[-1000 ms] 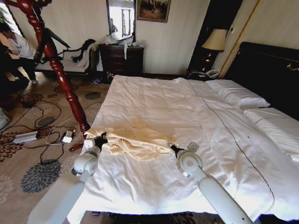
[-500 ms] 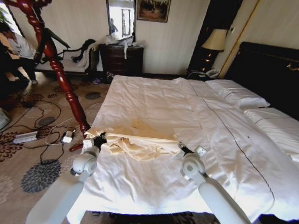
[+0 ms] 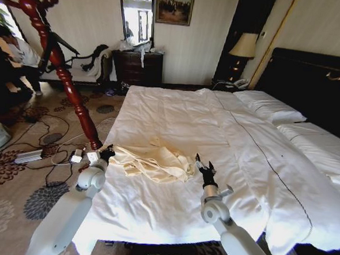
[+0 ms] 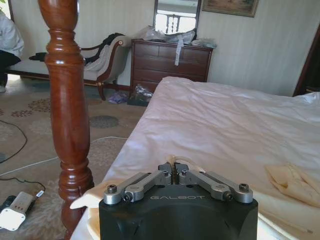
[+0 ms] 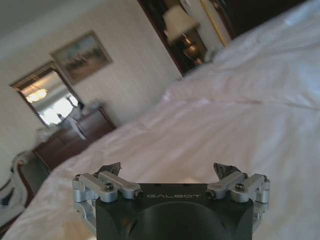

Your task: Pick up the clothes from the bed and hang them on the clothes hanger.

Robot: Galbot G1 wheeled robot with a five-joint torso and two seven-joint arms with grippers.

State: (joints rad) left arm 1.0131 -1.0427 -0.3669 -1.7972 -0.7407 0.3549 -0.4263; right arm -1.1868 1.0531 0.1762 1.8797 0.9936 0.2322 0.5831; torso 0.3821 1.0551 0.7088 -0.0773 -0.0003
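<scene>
- The clothes lie crumpled on the bed, close to the near left edge of the white duvet, at about 7 o'clock from the middle of the bed.
- The left hand is at the left end of the garment, at about 9 o'clock from it, just over the edge of the bed. In the left wrist view its fingers are pressed together on a thin fold of the cream cloth — the hand is holding the clothes.
- The right hand is just beside the right end of the garment, at about 3 o'clock from it, pointing up and away from the robot. In the right wrist view its fingers stand wide apart with nothing between them, only the white duvet beyond.
- The red-brown wooden coat stand is on the carpet beside the bed, at about 10 o'clock from the left hand — in the left wrist view its thick post is near the hand.
</scene>
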